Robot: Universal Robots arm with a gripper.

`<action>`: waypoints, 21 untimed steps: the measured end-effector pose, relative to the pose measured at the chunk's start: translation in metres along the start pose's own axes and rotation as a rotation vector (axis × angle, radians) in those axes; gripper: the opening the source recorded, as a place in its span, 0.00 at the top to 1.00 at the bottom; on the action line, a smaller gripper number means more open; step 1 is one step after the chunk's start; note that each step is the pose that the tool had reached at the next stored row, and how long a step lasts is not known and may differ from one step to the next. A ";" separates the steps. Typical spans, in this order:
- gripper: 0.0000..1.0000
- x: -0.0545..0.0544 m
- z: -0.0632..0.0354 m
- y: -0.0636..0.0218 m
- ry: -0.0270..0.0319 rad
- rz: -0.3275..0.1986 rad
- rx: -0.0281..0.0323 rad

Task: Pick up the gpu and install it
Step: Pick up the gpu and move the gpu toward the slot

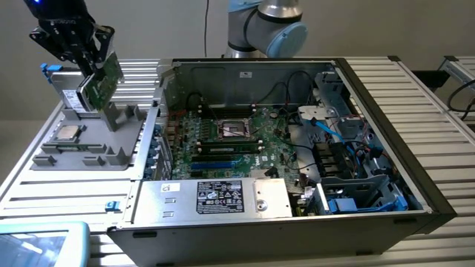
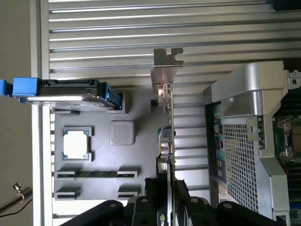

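the pincer point(image 1: 95, 62) point(image 2: 165, 190) is seen at the far side of the exterior view's left, its black fingers closed on the gpu point(image 1: 104, 83) point(image 2: 166, 141), which is gripped by its flat faces. the card is held tilted over the grey tray point(image 1: 111, 119) point(image 2: 141, 160), and in the wrist view it is seen edge-on with its silver metal bracket point(image 2: 167, 66) at the end away from the fingers. on the tray a drive point(image 1: 73, 99) point(image 2: 70, 92) with blue rails, a processor chip point(image 1: 68, 132) point(image 2: 76, 143) and a memory stick point(image 1: 74, 147) point(image 2: 96, 173) are laid out. to the exterior view's right of the tray, the open computer case point(image 1: 371, 83) is set on the slatted tabletop point(image 1: 423, 78), with its motherboard point(image 1: 222, 142) exposed.
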State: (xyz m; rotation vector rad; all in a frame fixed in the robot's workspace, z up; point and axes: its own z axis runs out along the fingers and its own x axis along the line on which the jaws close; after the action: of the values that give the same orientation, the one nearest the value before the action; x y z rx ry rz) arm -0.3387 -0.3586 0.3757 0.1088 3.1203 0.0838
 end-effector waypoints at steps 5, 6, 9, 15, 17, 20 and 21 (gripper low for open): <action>0.72 0.000 -0.0227 0.0021 0.0000 0.000 0.0000; 0.72 0.000 -0.0271 0.0025 -0.0002 0.000 -0.0001; 0.72 -0.001 -0.0406 0.0036 -0.0003 0.000 -0.0001; 0.72 -0.001 -0.0680 0.0062 -0.0009 0.000 -0.0001; 0.72 -0.001 -0.0770 0.0071 -0.0011 0.000 -0.0002; 0.72 -0.001 -0.0901 0.0087 -0.0014 0.000 -0.0002; 0.72 -0.001 -0.0945 0.0093 -0.0015 0.000 -0.0002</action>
State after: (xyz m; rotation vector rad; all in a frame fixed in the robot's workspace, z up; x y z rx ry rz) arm -0.3388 -0.3544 0.4705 0.1088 3.1188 0.0839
